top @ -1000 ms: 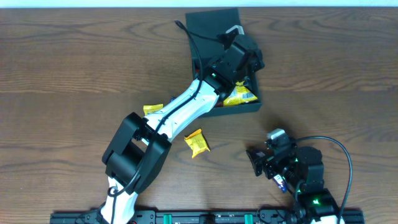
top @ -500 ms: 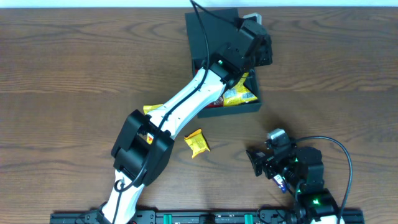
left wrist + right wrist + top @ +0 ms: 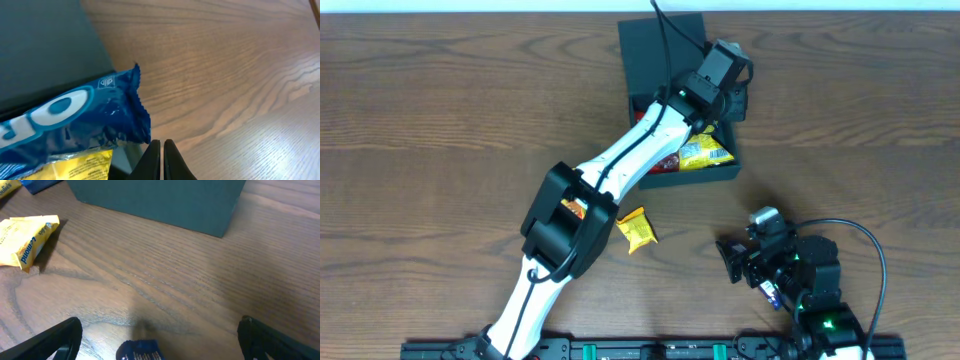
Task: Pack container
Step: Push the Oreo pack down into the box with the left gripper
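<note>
**Left arm over the container, several packets loose out front**

On the brown table (image 3: pixel 430 120) the container (image 3: pixel 640 50) sits at the far side with its lid flap laid back and snack packets inside. Our left arm (image 3: pixel 620 165) reaches across it. The left gripper (image 3: pixel 161 155) hangs at the far right corner, pinched tight on nothing, with a blue packet (image 3: pixel 70 117) just beside its tips. The right gripper (image 3: pixel 738 262) sits near the front edge, spread wide and empty. We judge the loose yellow packet (image 3: pixel 637 228) comes next. It lies in front of the container with its long axis slanting, to the left of the right gripper, which is the nearer of the two.
</note>
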### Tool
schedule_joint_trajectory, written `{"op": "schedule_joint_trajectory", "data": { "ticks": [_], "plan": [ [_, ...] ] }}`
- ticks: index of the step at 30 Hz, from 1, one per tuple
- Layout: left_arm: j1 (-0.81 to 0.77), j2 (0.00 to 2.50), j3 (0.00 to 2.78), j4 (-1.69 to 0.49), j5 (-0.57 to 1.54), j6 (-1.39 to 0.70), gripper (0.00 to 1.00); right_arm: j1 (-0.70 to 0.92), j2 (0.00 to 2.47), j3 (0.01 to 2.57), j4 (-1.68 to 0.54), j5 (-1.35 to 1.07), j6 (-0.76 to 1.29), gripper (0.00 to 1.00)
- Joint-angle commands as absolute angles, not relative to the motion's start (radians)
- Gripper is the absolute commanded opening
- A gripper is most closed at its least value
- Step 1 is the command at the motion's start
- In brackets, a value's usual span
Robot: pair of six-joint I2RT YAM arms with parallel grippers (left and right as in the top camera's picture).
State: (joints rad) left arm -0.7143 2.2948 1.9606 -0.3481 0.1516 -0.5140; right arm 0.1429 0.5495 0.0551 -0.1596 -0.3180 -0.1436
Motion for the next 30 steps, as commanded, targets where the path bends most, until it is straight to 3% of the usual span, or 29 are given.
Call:
{"op": "schedule_joint_trajectory", "data": {
  "ticks": [1, 22, 30],
  "plan": [
    [-0.709, 2.3, 1.993, -0.315, 0.153, -0.487, 0.06, 0.136, 0.547, 0.051, -0.16, -0.318, -0.155, 0.99],
    [-0.707, 2.328, 1.993, -0.337, -0.081, -0.493, 0.06, 0.136, 0.547, 0.051, -0.16, -0.318, -0.155, 0.99],
    [-0.707, 2.329, 1.992, -0.416, -0.064, -0.463, 0.06, 0.136, 0.547, 0.051, -0.16, -0.318, -0.155, 0.99]
  ]
}}
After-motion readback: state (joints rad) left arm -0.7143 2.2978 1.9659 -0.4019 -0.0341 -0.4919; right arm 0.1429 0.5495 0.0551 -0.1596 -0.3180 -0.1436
